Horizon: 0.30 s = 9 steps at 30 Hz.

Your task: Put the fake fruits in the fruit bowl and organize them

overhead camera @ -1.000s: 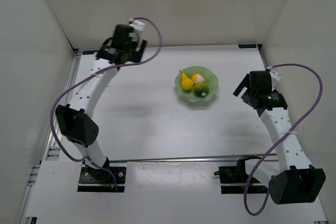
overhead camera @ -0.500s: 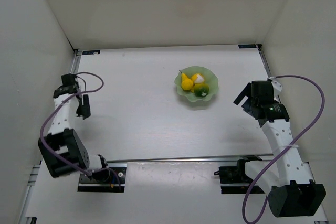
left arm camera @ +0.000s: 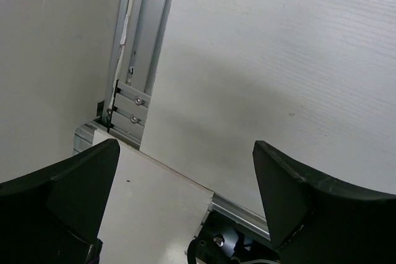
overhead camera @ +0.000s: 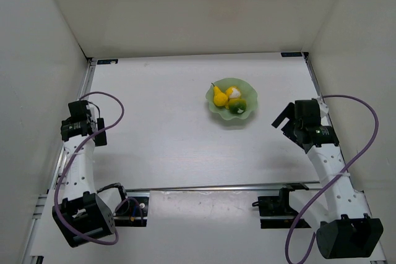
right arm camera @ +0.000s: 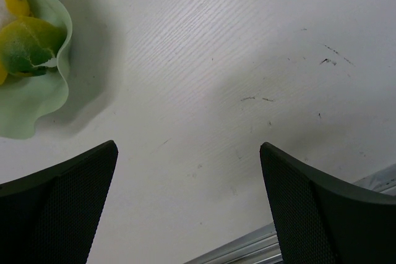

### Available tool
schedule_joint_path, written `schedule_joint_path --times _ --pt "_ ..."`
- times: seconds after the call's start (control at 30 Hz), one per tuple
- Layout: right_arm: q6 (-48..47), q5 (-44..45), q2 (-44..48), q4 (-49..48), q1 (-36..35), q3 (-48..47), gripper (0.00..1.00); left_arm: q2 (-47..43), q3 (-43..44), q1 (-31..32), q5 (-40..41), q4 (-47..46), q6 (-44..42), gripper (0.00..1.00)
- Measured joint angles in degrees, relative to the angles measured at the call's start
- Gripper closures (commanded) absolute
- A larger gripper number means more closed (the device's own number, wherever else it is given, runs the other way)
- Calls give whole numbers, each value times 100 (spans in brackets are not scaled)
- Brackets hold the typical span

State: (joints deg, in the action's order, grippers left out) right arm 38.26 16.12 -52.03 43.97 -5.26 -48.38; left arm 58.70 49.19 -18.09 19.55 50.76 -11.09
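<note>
The mint-green fruit bowl stands right of the table's middle and holds all three fruits. The yellow pear is on its left, the yellow-and-white round fruit at the back, and the green-yellow round fruit at the front right. In the right wrist view the bowl shows at the top left with the green-yellow fruit in it. My right gripper is open and empty, right of the bowl and apart from it. My left gripper is open and empty by the left wall, far from the bowl.
White walls enclose the table on the left, back and right. An aluminium rail runs along the left edge under my left gripper. Another rail with the arm mounts runs along the near edge.
My left arm has swung from the far back corner down to the left side and folded in near the wall. My right gripper has drawn back slightly toward the near edge. The fruits have not moved.
</note>
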Motion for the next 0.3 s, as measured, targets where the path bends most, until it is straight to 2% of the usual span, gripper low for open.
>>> schedule_joint_path --times 0.3 --pt "33 -2 404 111 0 146 0 57 4 0 -278 2 17 0"
